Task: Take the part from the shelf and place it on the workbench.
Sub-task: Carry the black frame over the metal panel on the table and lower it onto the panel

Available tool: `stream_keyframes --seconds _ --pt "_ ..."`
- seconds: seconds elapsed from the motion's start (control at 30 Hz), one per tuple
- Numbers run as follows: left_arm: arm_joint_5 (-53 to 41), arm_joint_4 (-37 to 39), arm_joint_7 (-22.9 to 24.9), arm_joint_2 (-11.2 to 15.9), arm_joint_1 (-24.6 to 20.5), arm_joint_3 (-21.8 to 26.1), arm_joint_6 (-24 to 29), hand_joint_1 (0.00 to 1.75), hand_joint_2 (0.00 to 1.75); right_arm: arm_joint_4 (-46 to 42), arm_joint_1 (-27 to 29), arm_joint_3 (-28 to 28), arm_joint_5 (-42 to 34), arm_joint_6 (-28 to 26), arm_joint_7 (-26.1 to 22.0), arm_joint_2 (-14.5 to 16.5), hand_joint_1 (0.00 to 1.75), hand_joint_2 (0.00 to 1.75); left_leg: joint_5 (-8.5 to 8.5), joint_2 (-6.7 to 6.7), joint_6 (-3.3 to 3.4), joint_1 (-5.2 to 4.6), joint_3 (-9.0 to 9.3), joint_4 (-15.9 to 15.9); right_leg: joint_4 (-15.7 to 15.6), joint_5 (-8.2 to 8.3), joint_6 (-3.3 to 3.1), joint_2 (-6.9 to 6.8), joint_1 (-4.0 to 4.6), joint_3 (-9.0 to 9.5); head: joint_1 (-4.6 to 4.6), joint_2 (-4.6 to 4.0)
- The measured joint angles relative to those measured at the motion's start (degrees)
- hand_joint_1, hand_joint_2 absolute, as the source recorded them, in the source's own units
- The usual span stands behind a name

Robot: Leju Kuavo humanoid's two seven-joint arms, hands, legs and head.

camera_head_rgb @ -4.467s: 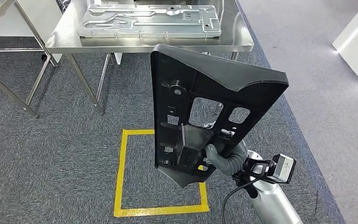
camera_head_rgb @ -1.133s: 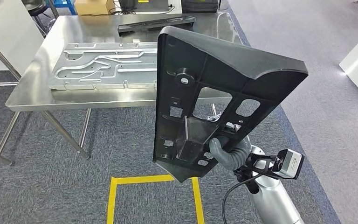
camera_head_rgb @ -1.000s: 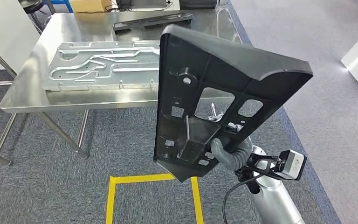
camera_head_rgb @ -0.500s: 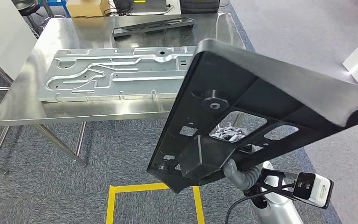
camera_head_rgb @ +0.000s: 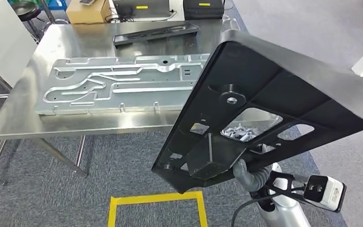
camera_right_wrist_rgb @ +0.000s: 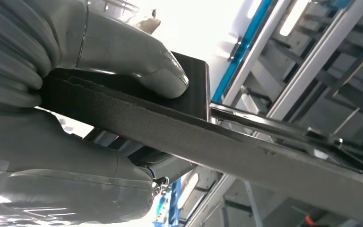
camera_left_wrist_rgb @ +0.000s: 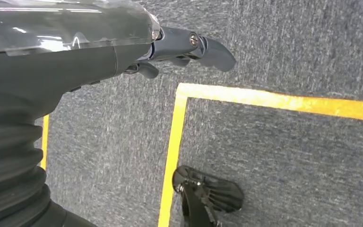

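Now the part (camera_head_rgb: 269, 109), a flat black plastic panel with ribs, a round boss and several rectangular cut-outs, hangs in the air in front of the robot, its ribbed underside facing the head camera. Its long axis runs from about 7 o'clock, low near the robot, up to about 2 o'clock, and it tilts well over toward flat; its far end overlaps the right end of the surface (camera_head_rgb: 23, 118) in the head view, though I cannot tell whether it touches. The right hand (camera_head_rgb: 248, 171) grips the part's near end from below; in the right wrist view its grey thumb lies on one face and its fingers (camera_right_wrist_rgb: 99, 170) press the other, pinching the matte, grainy edge (camera_right_wrist_rgb: 208, 137).

One surface stands ahead, of brushed steel on thin legs. On it lie two things: a large stamped metal plate (camera_head_rgb: 118, 87) with raised channels, lengthwise from 9 to 3 o'clock, and behind it, at 12 o'clock, one long black tray (camera_head_rgb: 156, 34).

The left hand (camera_left_wrist_rgb: 184, 47) hangs over grey carpet (camera_left_wrist_rgb: 288, 165) crossed by yellow tape (camera_left_wrist_rgb: 264, 100), its fingers loosely apart and holding nothing.
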Motion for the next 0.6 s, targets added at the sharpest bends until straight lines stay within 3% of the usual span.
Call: stream_keyframes --seconds 0.07,0.17,0.2,0.23,0.27,0.33,0.4,0.53,0.6 --pt "-0.04 0.00 0.00 -0.02 -0.08 0.00 -0.01 0.00 1.75 -0.22 0.21 -0.07 -0.04 -0.11 -0.01 -0.11 1.75 1.75 -0.93 0.10 -0.56 0.05 -1.03 3.13 -0.39 -0.26 -0.54 0.00 -0.34 1.08 -0.01 0.00" --pt "-0.09 0.00 0.00 0.00 -0.11 0.02 0.04 0.00 1.75 -0.43 0.67 -0.07 -0.07 -0.18 0.00 -0.15 1.75 1.75 -5.22 0.16 -1.22 0.33 -7.24 13.50 -0.54 -1.19 -0.93 -0.05 -0.45 2.14 -0.02 0.00" --pt "-0.14 0.00 0.01 0.02 -0.03 0.03 0.05 0.00 1.75 -0.43 0.92 -0.07 -0.07 -0.18 0.01 -0.17 1.75 1.75 -6.13 0.17 -1.34 0.41 -9.05 15.75 -0.54 -1.57 -0.92 -0.03 -0.45 2.53 -0.02 0.00" --pt "-0.23 0.00 0.01 0.03 0.05 0.05 0.03 0.00 1.75 -0.43 1.14 -0.07 -0.07 -0.18 0.01 -0.20 1.75 1.75 -5.83 0.18 -1.33 0.49 -9.98 16.07 -0.53 -1.96 -0.86 0.02 -0.46 3.00 -0.02 0.00" --pt "-0.36 0.00 0.00 0.03 0.12 0.06 -0.03 0.00 1.75 -0.43 1.30 -0.08 -0.07 -0.18 0.01 -0.22 1.75 1.75 -4.20 0.19 -1.31 0.55 -9.87 14.26 -0.53 -2.37 -0.78 0.06 -0.46 3.57 -0.02 0.00" --pt "-0.72 0.00 -0.08 0.06 0.17 0.09 -0.16 0.00 1.75 -0.46 1.41 -0.11 -0.08 -0.17 0.00 -0.27 1.75 1.75 1.26 0.23 -1.13 0.57 -7.58 6.54 -0.51 -3.32 -0.46 0.08 -0.45 4.83 -0.01 0.00" --pt "-0.99 0.00 -0.21 0.11 0.12 0.17 -0.29 0.00 1.75 -0.51 1.43 -0.23 -0.13 -0.15 0.01 -0.32 1.75 1.75 3.66 0.29 -0.65 0.29 -5.86 1.12 -0.44 -4.11 0.08 0.11 -0.34 5.41 -0.01 0.00" --pt "-1.21 0.00 -0.52 0.17 0.27 0.28 -0.38 0.00 1.75 -0.93 1.61 -0.84 -0.28 -0.14 0.00 -0.43 1.75 1.75 3.71 0.21 0.96 0.25 -4.55 -0.28 1.02 -4.70 1.36 0.08 -0.27 5.66 -0.01 0.00" --pt "-1.36 0.00 -0.58 0.16 0.14 0.30 -0.38 0.00 1.75 -1.33 1.54 -1.09 -0.27 -0.10 -0.02 -0.50 1.75 1.75 3.43 0.19 1.56 0.42 -3.45 -0.70 5.22 -6.45 1.94 0.01 -0.47 3.58 -0.01 0.00"
